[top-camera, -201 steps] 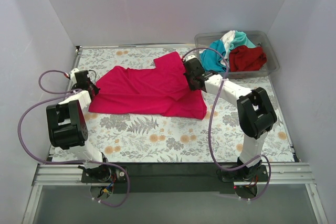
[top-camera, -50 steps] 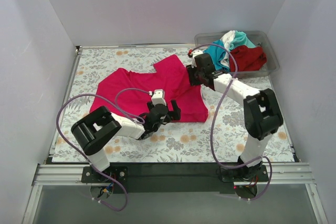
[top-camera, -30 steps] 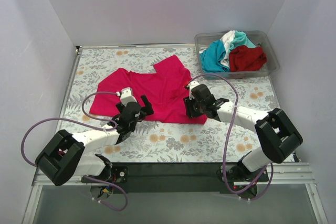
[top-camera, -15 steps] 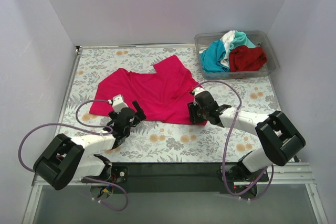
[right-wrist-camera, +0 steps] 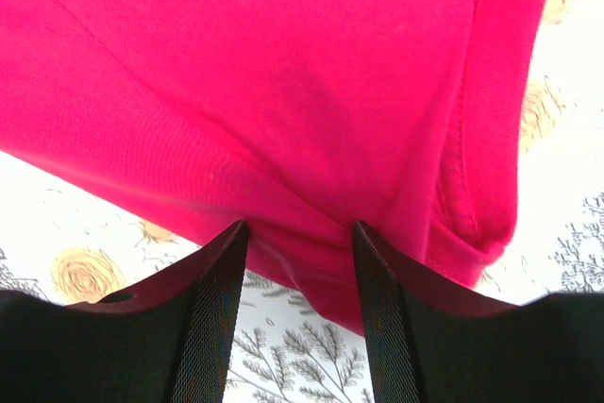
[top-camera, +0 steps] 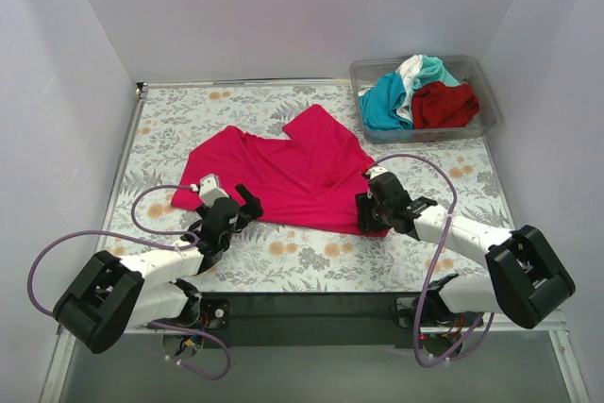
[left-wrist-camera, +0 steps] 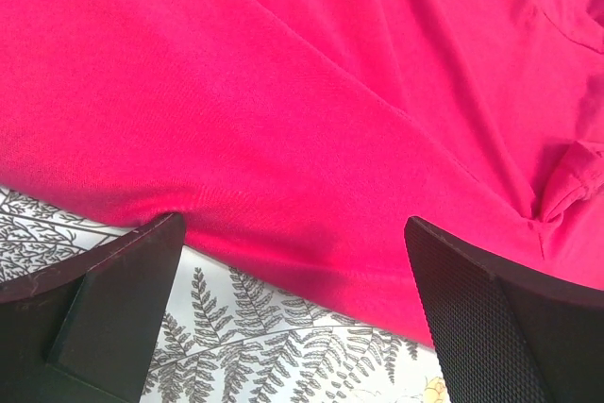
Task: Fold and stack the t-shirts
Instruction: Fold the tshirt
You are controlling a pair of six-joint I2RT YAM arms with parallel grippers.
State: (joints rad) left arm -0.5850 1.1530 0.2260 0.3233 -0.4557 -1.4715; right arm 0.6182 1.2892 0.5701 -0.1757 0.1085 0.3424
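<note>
The magenta-pink t-shirt [top-camera: 293, 172] lies spread flat across the middle of the flowered counter [top-camera: 311, 257], one long edge facing the near edge. My right pincer [top-camera: 370, 217] sits at the right end of that edge, low on the counter. Its jaws are part open around a fold of the cloth. From the right wrist, pink fabric dips down between my two dark fingers [right-wrist-camera: 212, 309]. My left pincer [top-camera: 236, 210] sits at the left part of the same edge, jaws spread wide. The cloth's edge runs across the gap between them, unclamped. The teal t-shirt [top-camera: 382, 106], white t-shirt [top-camera: 411, 68] and dark red t-shirt [top-camera: 444, 106] are bunched in the clear bin [top-camera: 472, 127] at the far right corner, well apart from both pincers.
</note>
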